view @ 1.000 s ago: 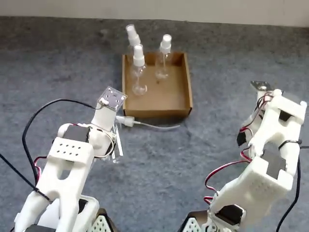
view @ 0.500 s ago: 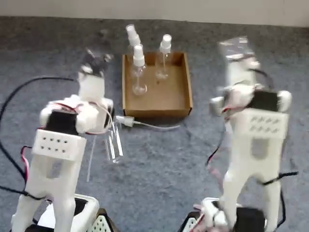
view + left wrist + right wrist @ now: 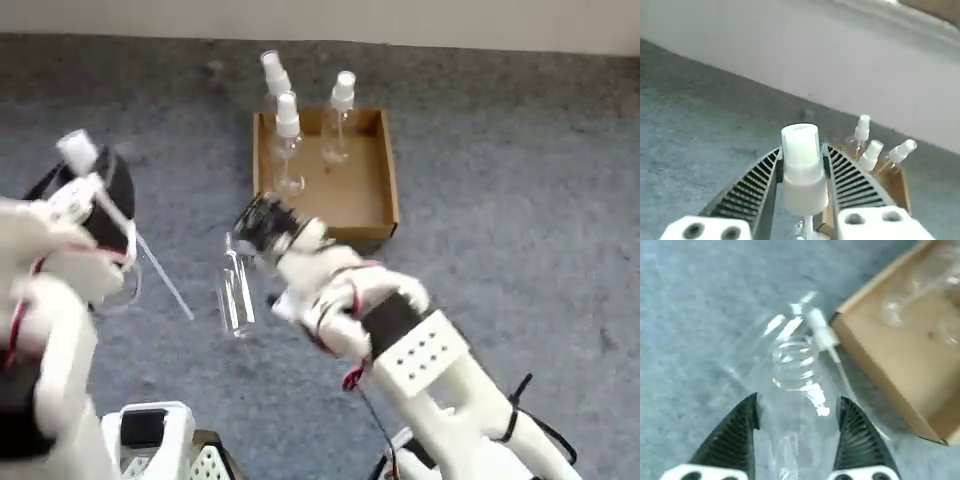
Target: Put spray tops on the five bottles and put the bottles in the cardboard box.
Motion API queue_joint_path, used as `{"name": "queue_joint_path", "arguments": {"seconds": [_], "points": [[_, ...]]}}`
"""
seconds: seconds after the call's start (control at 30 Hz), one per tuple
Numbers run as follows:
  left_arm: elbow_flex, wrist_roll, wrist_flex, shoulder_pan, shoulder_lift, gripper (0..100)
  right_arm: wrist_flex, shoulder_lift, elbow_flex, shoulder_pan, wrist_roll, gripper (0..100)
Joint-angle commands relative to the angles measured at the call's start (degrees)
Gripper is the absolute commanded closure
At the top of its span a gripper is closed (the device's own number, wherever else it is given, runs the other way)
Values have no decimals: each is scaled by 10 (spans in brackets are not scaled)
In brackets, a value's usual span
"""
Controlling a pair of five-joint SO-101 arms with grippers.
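The left claw (image 3: pixel 801 156) is clenched on a white spray top (image 3: pixel 801 165). It holds the top up off the grey carpet (image 3: pixel 520 200) near the carpet's left edge, and the top's thin tube (image 3: pixel 160 275) slants down below it. The right claw (image 3: pixel 797 402) is closed, its two black fingers (image 3: pixel 734 432) gripping a clear bottle (image 3: pixel 796 365). That bottle has no top. It is held up off the carpet, just in front of the front left corner of the cardboard box (image 3: pixel 355 195), with its open neck toward the carpet's far edge. A second spray top (image 3: pixel 819 329) lies on the carpet just beside that same corner, its tube trailing along the box's front wall. The box sits mid-carpet near the far edge. Three capped bottles (image 3: pixel 287 150) stand toward the back of the box — two clearly inside, and a third, tilted, at its back left corner.
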Motion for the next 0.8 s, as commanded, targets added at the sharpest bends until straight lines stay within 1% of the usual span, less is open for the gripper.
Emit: {"name": "queue_joint_path", "arguments": {"seconds": [0.0, 0.1, 0.27, 0.37, 0.43, 0.53, 0.67, 0.77], "points": [[43, 52, -44, -10, -44, 996, -51, -59, 38, -49, -29, 995], [124, 73, -97, -7, -102, 996, -73, -117, 83, -62, -54, 995], [274, 72, -206, -7, -200, 996, -73, -200, 120, -62, -57, 995], [344, 52, -258, -7, -237, 996, -71, -220, 135, -69, -57, 995], [378, 51, -284, -7, -249, 996, -73, -224, 146, -85, -57, 995], [391, 52, -301, 0, -255, 996, -73, -224, 154, -101, -57, 995], [392, 47, -300, 54, -259, 996, -73, -224, 153, -101, -57, 995], [403, 47, -299, 65, -257, 996, -73, -226, 154, -102, -57, 995]]}}
